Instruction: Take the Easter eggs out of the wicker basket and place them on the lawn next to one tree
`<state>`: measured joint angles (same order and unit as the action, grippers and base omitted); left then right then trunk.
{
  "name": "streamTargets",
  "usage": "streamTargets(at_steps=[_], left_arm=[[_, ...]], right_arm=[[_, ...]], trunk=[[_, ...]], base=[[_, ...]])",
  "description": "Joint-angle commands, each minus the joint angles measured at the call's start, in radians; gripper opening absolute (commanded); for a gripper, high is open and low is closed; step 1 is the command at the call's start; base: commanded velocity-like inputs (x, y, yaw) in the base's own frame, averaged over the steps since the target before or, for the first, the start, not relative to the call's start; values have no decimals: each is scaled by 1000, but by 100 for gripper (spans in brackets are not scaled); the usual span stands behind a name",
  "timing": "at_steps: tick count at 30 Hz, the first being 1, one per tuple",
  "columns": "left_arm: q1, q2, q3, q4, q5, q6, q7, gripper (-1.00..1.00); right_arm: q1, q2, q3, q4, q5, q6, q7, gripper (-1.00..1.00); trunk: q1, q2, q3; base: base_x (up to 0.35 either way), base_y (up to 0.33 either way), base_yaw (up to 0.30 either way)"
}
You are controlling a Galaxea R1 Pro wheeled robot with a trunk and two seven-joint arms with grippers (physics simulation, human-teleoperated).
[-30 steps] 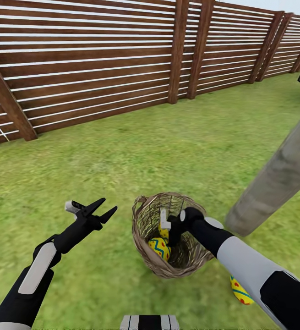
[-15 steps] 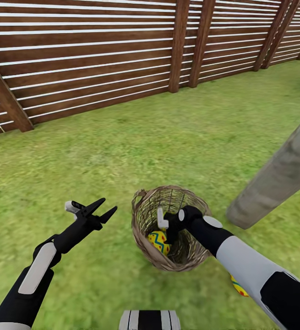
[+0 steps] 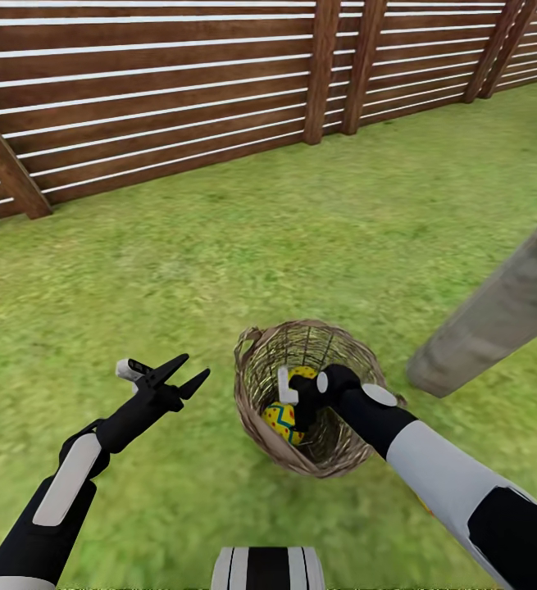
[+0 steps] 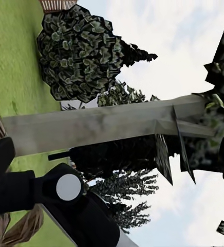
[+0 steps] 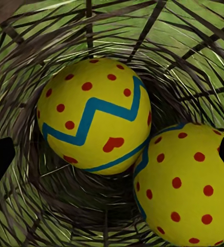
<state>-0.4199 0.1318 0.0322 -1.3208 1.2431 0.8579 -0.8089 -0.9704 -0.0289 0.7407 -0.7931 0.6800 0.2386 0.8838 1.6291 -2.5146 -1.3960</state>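
Observation:
The wicker basket (image 3: 256, 385) stands on the lawn (image 3: 219, 262) just in front of me. My right gripper (image 3: 295, 399) reaches down into it, open, fingers spread wide. Two yellow Easter eggs with blue zigzags and red dots lie at the bottom: one (image 5: 94, 116) straight ahead of the gripper (image 5: 113, 154), the other (image 5: 186, 185) touching it on one side. From the head view, both eggs show beside the fingers. My left gripper (image 3: 179, 374) hovers open and empty over the grass left of the basket. The tree trunk (image 3: 498, 311) rises close to the basket's right.
A brown slatted fence (image 3: 178, 98) runs across the back. Open grass lies between it and the basket. In the left wrist view, the tree trunk (image 4: 101, 123) crosses in front of dark leafy canopies (image 4: 81, 51), with my right arm (image 4: 19, 188) near the basket weave.
The camera has moved, so fence, basket and trunk sit higher in the picture. My right gripper has sunk a little deeper into the basket. The left arm holds its pose.

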Motion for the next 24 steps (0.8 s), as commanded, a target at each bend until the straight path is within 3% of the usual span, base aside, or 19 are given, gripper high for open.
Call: streamTargets(at_steps=[1,4,8,18,24], left_arm=[[0,0,0,0,2,5,-1,100],[0,0,0,0,2,5,-1,100],[0,0,0,0,2,5,-1,100],[0,-1,0,2,2,4,-1,100],[0,-1,0,12,4,3,-3,100]], right_arm=[[-1,-1,3,-3,2,7,2,100],[-1,-3,3,-4,14,7,2,100],[-1,-1,2,-5,60,7,-2,100],[-1,0,-1,-26,65,10,-12,100],[-1,0,-1,-28,65,10,-13,100]], trunk=[[0,-1,-5],[2,-1,-16],[3,-2,-32],[8,-5,-70],[8,-5,-70]], base=[[0,0,0],[0,0,0],[0,0,0],[0,0,0],[0,0,0]])
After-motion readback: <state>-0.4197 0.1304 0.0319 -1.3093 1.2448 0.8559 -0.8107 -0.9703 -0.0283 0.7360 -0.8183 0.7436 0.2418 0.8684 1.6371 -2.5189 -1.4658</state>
